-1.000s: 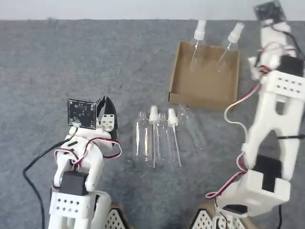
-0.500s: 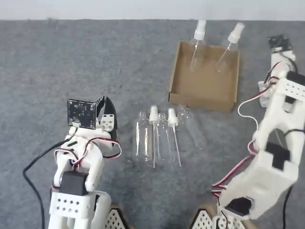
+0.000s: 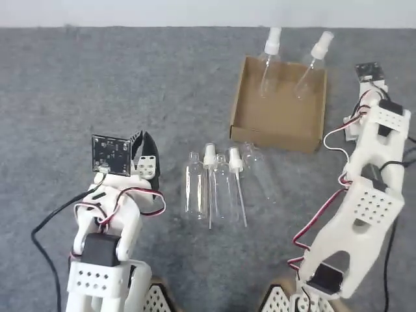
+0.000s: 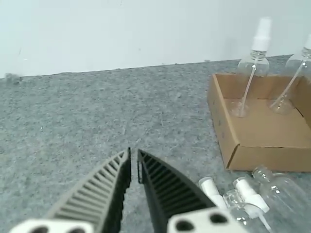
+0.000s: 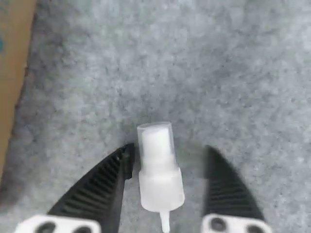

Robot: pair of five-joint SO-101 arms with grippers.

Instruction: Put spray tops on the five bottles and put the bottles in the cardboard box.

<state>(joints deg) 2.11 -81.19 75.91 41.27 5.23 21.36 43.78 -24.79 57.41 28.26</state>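
Seeing two capped bottles in our cardboard box, upper right; more bottles lie mid-frame on the table. Right gripper gapes around a loose spray top; left gripper is pinched closed, holding nothing.

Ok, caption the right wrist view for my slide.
Right arm's open pincer straddles a white spray top lying on the grey mat near the cardboard box.

Five clear bottles, two in the one cardboard box toward the tabletop's far right corner, three lying mid-table, five white spray tops, one near the right edge, two robot arms
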